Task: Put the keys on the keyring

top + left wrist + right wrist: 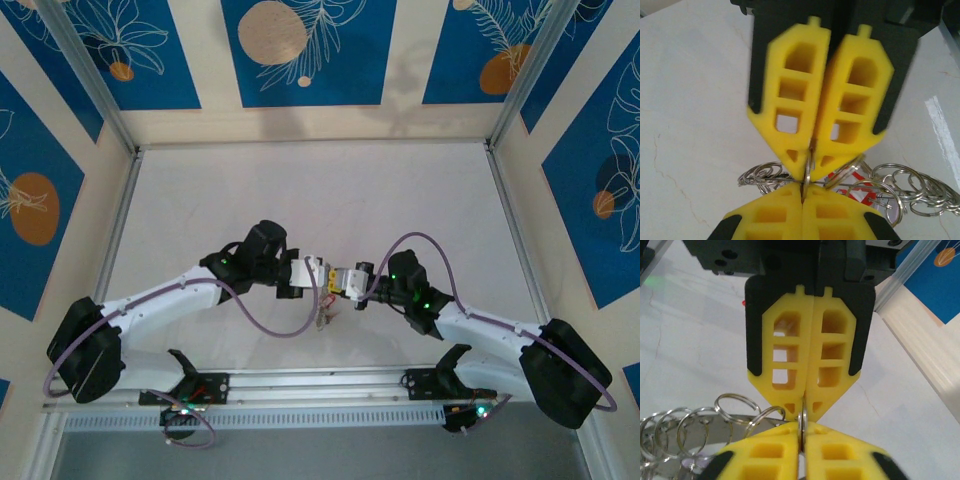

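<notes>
Keyring (pixel 809 165): thin grey metal ring, edge-on, clamped tip to tip by left tool (pixel 802 190) and right tool (pixel 801 432) above the counter (pixel 300 190). Silvery loops (pixel 905 187) crowd its rim. Keys (pixel 860 192) are indistinct behind them.

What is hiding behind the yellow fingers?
A bunch of silvery rings and a red-and-white piece, over the white table. The fingers cover the bunch's middle, so any keys cannot be seen.
</notes>
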